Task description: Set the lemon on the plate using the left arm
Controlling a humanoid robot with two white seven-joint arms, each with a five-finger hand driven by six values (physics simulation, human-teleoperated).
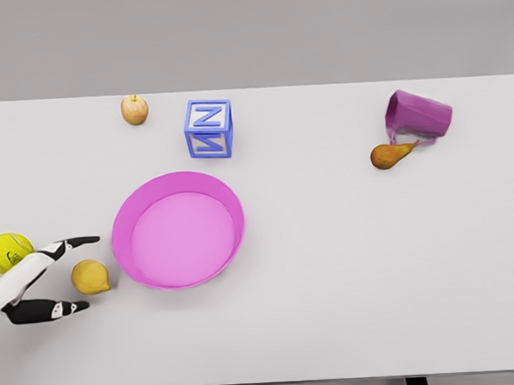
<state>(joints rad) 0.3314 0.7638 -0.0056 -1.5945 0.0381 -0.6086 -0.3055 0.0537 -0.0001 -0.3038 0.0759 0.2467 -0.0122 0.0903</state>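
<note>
The small round yellow lemon point(90, 276) lay on the white table point(373, 264), just left of the shallow pink round plate point(178, 229) and not yet on it. The left hand point(46, 281) bracketed it with fingers spread, grasping nothing. Judging by this, closing, lifting and placing all remained. A yellow-green tennis ball point(7, 252) sat close behind.
</note>
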